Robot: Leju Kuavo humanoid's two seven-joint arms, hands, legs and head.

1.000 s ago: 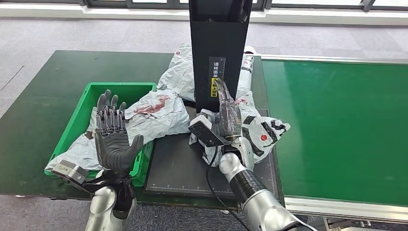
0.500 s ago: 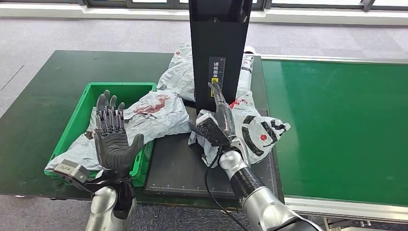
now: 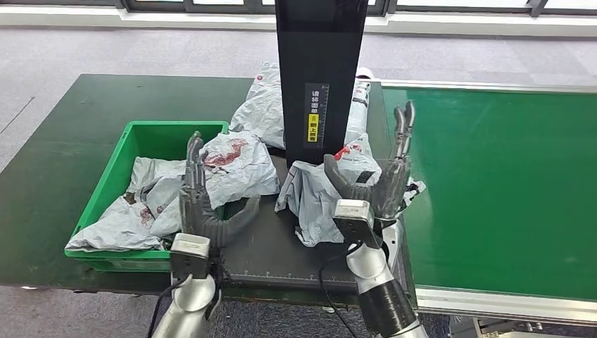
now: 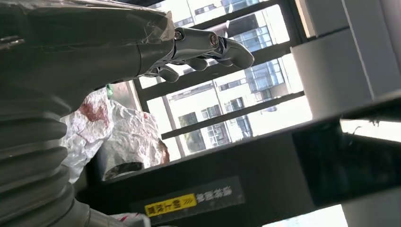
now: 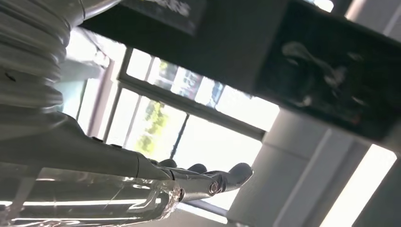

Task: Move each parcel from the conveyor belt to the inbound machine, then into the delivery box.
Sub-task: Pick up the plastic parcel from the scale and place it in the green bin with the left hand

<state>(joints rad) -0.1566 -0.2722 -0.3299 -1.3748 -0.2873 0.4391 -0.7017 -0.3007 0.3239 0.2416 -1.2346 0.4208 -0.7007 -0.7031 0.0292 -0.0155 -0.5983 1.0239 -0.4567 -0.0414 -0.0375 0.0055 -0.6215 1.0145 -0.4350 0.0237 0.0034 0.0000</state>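
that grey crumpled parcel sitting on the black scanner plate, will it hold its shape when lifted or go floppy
Probably floppy: the grey parcel is a wrinkled poly bag slumped on the scanner plate, so it will likely sag around whichever robot hand lifts it. Its film looks smooth and may slip. It looks flat and lightly filled, so likely light and unlikely to roll.

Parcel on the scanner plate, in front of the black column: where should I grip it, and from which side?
Probably take the grey parcel by its crumpled bulk with both open hands, the left hand closing in from its left and the right hand from its right. It is a soft, wrinkled bag lying flat between them, and the black column blocks the far side.
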